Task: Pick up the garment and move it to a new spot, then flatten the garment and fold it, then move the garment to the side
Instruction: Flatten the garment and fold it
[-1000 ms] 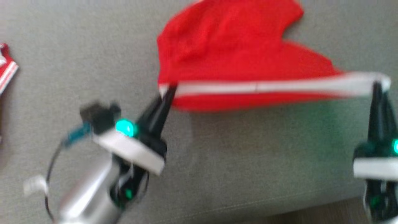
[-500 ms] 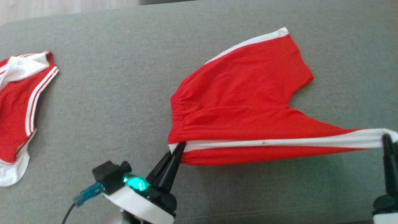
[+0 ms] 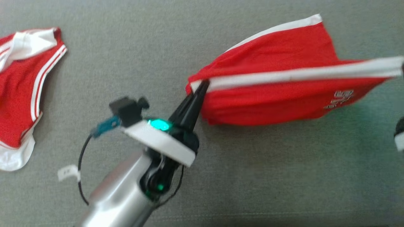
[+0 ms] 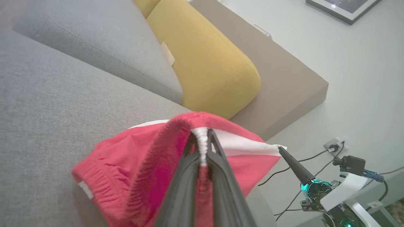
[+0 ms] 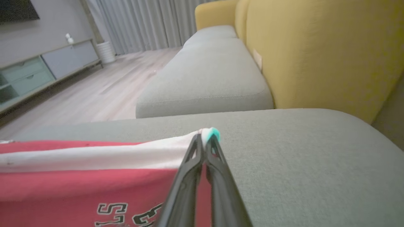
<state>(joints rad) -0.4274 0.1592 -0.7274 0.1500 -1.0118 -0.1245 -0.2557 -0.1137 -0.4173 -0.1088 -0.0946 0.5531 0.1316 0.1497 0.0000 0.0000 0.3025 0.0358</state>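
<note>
The garment is a pair of red shorts with a white side stripe, stretched between both grippers above the grey sofa seat. My left gripper is shut on the stripe's waistband end, seen close in the left wrist view. At the stripe's other end my right gripper is shut on the white hem corner. The stripe is taut, and red cloth with white lettering hangs below it. The garment's far part still rests on the seat.
A second red and white garment lies on the seat at the far left. Yellow back cushions stand behind the seat. The wooden floor and a low cabinet lie beyond the sofa.
Both grippers have kept hold of the striped edge of the garment, and its lettered side now shows. The head camera has also shifted.
</note>
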